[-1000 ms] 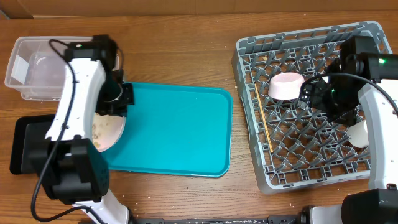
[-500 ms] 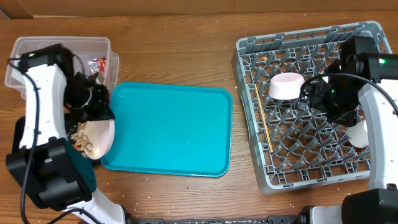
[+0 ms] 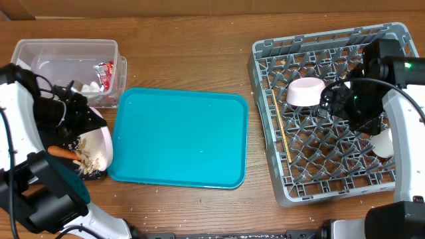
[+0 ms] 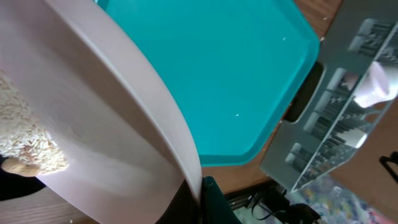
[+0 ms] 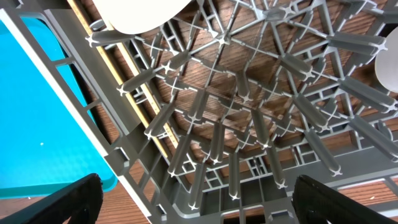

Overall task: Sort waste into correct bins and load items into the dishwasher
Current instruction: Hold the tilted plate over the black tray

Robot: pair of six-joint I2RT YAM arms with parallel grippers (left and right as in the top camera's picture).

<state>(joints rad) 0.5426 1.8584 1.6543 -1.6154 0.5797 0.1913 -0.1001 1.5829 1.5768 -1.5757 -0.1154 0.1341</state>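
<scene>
My left gripper is shut on the rim of the white-pink plate, which tilts steeply over the black tray. Beige food scraps cling to its lower edge, beside an orange carrot. In the left wrist view the plate fills the left side of the frame, with scraps at the left and the gripper pinching its edge. The clear tub holds the red wrapper and a white tissue. My right gripper hangs open over the grey dish rack.
The teal tray lies between the arms. In the rack sit a white-pink bowl, wooden chopsticks along the left side and a white item at the right. Upright pegs stand under the right gripper.
My left arm has swung left with the plate, from the teal tray's left edge to over the black tray, tipping it steeply. The tub's contents have come into view. The right arm has not moved.
</scene>
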